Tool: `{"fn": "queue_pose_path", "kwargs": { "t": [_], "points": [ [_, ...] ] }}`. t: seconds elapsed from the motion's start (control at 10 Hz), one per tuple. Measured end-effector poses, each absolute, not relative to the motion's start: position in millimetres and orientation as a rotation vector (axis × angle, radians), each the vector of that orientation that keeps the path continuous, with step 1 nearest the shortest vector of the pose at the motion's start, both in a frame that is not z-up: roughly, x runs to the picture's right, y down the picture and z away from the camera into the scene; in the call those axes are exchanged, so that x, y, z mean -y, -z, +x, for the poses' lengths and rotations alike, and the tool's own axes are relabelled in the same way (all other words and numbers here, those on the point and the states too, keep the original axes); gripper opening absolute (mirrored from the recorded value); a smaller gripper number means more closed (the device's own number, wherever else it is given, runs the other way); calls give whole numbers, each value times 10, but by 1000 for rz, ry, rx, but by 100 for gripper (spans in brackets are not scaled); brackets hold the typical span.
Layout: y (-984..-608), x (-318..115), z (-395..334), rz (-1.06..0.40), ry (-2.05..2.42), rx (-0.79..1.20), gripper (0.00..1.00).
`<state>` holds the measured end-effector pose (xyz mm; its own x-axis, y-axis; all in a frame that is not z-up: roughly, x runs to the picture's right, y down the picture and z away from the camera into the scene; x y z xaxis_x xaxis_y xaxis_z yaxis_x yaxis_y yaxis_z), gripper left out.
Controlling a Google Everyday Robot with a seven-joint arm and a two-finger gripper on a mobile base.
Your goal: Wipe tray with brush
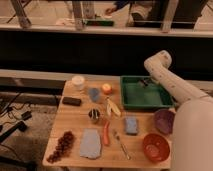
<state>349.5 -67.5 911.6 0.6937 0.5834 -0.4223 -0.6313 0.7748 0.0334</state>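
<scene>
The dark-green tray (142,97) lies at the back right of the wooden table (75,125). My gripper (145,82) hangs over the tray's far part, just inside the back rim. My white arm (172,85) comes in from the lower right and bends above the tray's right corner. A small dark shape at the gripper's tip may be the brush, but I cannot tell it apart from the gripper. No separate brush shows on the tray's floor.
A purple bowl (164,120) and a red bowl (155,146) stand in front of the tray. Also on the table are a blue sponge (131,125), banana (111,107), metal cup (94,115), carrot (106,134), black bar (71,101), white cup (77,82), orange (106,88), blue cloth (90,144) and grapes (62,145).
</scene>
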Motion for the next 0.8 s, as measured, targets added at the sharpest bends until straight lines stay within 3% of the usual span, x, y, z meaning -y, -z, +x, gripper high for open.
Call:
{"fn": "queue_pose_path", "kwargs": {
  "t": [0.8],
  "points": [
    [-9116,624,2979,-132,-659,-287,18]
  ]
}}
